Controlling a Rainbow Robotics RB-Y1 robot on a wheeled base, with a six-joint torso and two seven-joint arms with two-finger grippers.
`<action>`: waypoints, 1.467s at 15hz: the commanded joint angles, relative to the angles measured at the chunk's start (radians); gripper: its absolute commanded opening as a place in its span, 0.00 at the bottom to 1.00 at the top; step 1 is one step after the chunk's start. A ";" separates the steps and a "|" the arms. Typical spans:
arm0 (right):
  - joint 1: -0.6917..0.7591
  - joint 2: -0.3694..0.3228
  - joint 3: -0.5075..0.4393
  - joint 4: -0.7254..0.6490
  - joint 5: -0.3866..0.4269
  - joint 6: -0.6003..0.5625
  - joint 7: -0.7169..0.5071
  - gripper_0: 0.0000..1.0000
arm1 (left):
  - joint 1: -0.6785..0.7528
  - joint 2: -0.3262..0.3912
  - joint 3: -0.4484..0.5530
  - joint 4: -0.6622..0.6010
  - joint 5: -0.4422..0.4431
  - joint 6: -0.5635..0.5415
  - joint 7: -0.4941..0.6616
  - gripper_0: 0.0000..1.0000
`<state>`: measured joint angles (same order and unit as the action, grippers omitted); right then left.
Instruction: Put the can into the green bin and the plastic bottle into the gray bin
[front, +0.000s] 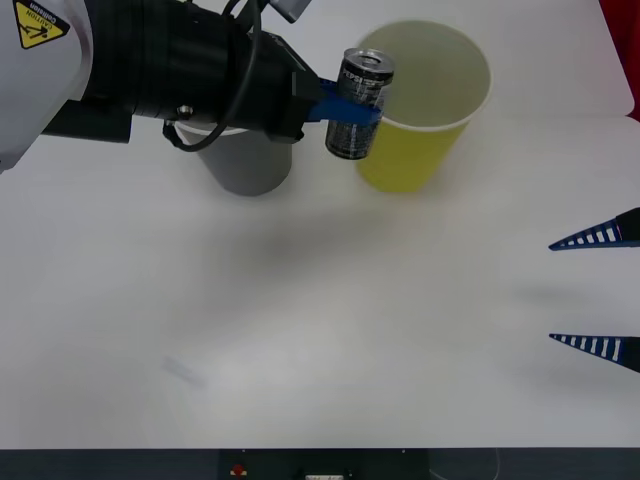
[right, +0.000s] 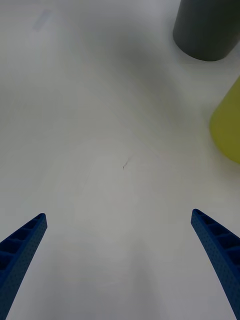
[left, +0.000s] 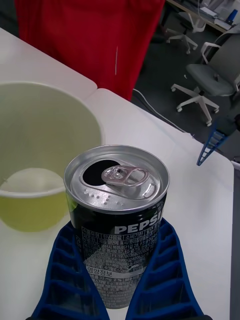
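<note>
Right pincer (front: 600, 290): mine, spread wide, well above the white desk (front: 300, 330), near right.
Left pincer (front: 355, 112): clamps the small dark silver-topped can (front: 358, 105).
Can: aloft, beside the yellow-green paper cup's (front: 425, 110) left rim.
Gray paper cup (front: 245, 165): left, under my arm.

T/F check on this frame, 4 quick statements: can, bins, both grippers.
1. The left gripper holds the can. True.
2. The can lies inside the green bin. False: it hangs upright at the bin's rim, outside it.
3. The right gripper is shut on a bottle. False: its jaws are open and hold nothing, raised at the table's right edge.
4. The gray bin stands left of the green bin. True.
</note>
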<state>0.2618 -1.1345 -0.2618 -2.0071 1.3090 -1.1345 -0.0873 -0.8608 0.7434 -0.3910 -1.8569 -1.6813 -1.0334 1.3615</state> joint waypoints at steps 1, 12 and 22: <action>0.000 0.000 0.000 0.000 0.000 0.000 0.000 1.00 | -0.096 -0.059 -0.014 0.114 -0.009 -0.016 -0.005 0.00; 0.000 0.000 0.000 0.000 0.000 0.000 0.000 1.00 | -0.363 -0.302 -0.123 0.616 -0.130 0.119 -0.105 0.00; 0.000 0.000 0.000 0.000 0.000 0.000 0.000 1.00 | -0.365 -0.306 -0.184 0.625 -0.144 0.207 -0.157 1.00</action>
<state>0.2618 -1.1345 -0.2618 -2.0071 1.3090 -1.1345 -0.0873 -1.2260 0.4381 -0.5752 -1.2324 -1.8284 -0.8291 1.2163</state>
